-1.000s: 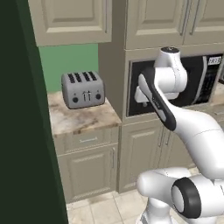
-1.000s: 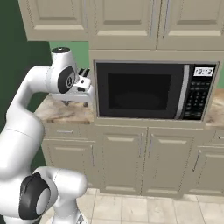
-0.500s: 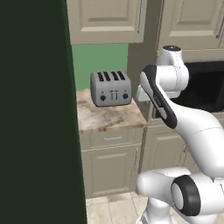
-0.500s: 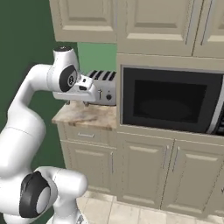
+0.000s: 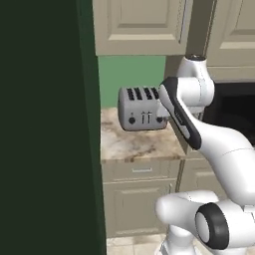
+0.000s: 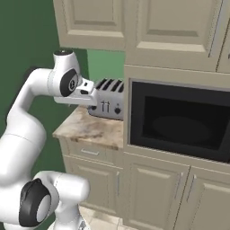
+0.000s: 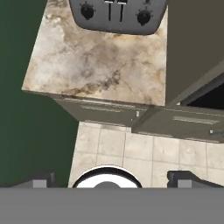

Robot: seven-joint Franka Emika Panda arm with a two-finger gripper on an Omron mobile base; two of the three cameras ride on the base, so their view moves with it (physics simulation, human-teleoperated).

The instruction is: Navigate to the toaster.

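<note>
The toaster (image 5: 142, 108) is a small silver-grey box with dark slots on top and dark knobs on its front. It stands at the back of a marble counter (image 5: 134, 144), just left of the microwave (image 6: 179, 121). From the right base view the toaster (image 6: 110, 103) is partly hidden behind my hand. My arm is folded up in front of it, with the hand held over the floor, short of the counter's front edge. In the hand view the toaster's front (image 7: 116, 15) lies at the top edge, and my gripper (image 7: 113, 179) is open with nothing between its fingertips (image 7: 41, 178).
A tall dark green panel (image 5: 45, 124) closes off the left side next to the counter. Beige upper cabinets (image 5: 142, 25) hang above, with a drawer and doors (image 5: 139, 199) below the counter. Tiled floor (image 7: 131, 153) lies in front of the cabinets.
The whole picture has shifted because the base drove left and closer. The toaster now looks larger and nearer the middle, and the microwave has slid right. The arm's pose is unchanged.
</note>
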